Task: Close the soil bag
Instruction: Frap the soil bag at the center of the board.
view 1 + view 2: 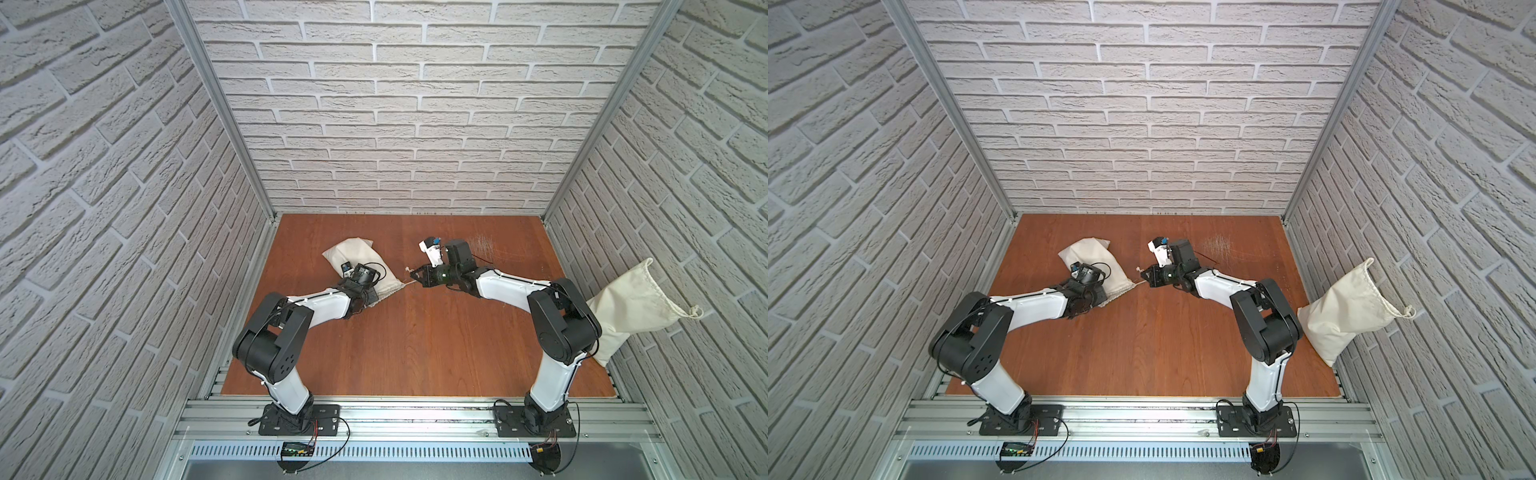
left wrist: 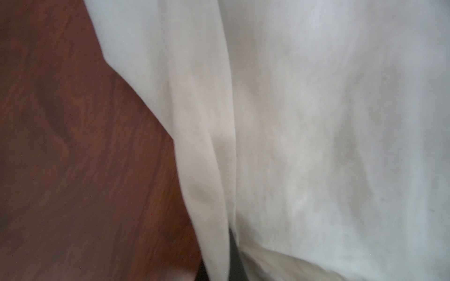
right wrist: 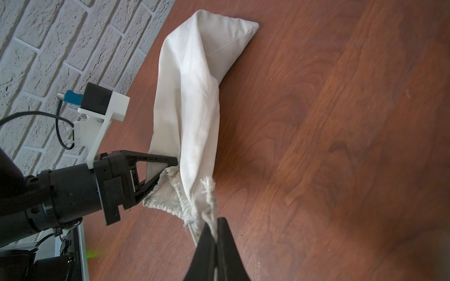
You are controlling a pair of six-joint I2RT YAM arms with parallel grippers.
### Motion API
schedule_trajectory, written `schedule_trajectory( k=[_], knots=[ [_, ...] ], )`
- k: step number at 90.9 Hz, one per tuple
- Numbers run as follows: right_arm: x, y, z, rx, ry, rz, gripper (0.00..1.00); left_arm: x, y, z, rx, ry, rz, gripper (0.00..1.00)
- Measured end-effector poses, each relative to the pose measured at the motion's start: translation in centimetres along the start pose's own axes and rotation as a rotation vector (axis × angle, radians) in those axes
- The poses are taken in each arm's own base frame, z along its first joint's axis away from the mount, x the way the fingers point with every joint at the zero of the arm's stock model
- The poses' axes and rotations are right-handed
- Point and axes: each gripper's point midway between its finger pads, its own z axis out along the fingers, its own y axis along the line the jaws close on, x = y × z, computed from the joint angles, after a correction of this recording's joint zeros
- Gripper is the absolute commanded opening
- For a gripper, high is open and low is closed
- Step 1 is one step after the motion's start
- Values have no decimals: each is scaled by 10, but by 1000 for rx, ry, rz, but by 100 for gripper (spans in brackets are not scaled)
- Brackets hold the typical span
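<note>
The soil bag is a cream canvas sack lying on the wooden table, left of centre in both top views. My left gripper is shut on the fabric at the bag's gathered mouth. In the left wrist view a fold of the soil bag runs down between the dark fingertips. My right gripper is shut on the thin pale cord, which leads from the puckered hem to its jaws. The cord's frayed knot sits just beyond the jaws.
A second cream drawstring sack leans against the right brick wall at the table's right edge. Brick-patterned walls enclose the wooden table on three sides. The arm bases stand on the aluminium rail at the front.
</note>
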Motion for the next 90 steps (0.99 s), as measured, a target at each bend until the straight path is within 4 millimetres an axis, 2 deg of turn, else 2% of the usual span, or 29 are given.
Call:
schedule_trajectory(
  k=[17, 23, 28, 32, 39, 44, 51, 58, 73, 83, 90],
  knots=[
    [13, -10, -1, 31, 7, 23, 3, 0, 3, 0, -11, 2, 1, 0],
    [12, -15, -12, 67, -14, 27, 3, 0, 5, 0, -20, -2, 1, 2],
    [4, -17, -31, 104, -50, 24, 3, -1, 7, 0, -26, -3, 0, 9],
    [-7, -11, -47, 115, -84, 6, 3, -3, 4, -1, -12, -9, 5, 18],
    [-36, 12, -76, 127, -163, -74, 3, -13, -4, -15, -4, -62, 66, 35],
    [-60, 36, -92, 117, -223, -143, 3, -21, -11, -29, -4, -118, 131, 46],
    [-86, 65, -107, 96, -301, -216, 3, -33, -30, -55, 28, -218, 232, 59],
    [-89, 82, -108, 69, -320, -244, 3, -38, -54, -78, 94, -301, 321, 68],
    [-75, 88, -95, 54, -268, -236, 3, -36, -99, -111, 258, -423, 496, 78],
    [-73, 87, -94, 56, -260, -225, 3, -30, -130, -117, 356, -466, 603, 79],
    [-71, 85, -94, 65, -256, -207, 3, -27, -151, -114, 424, -484, 653, 74]
  ],
)
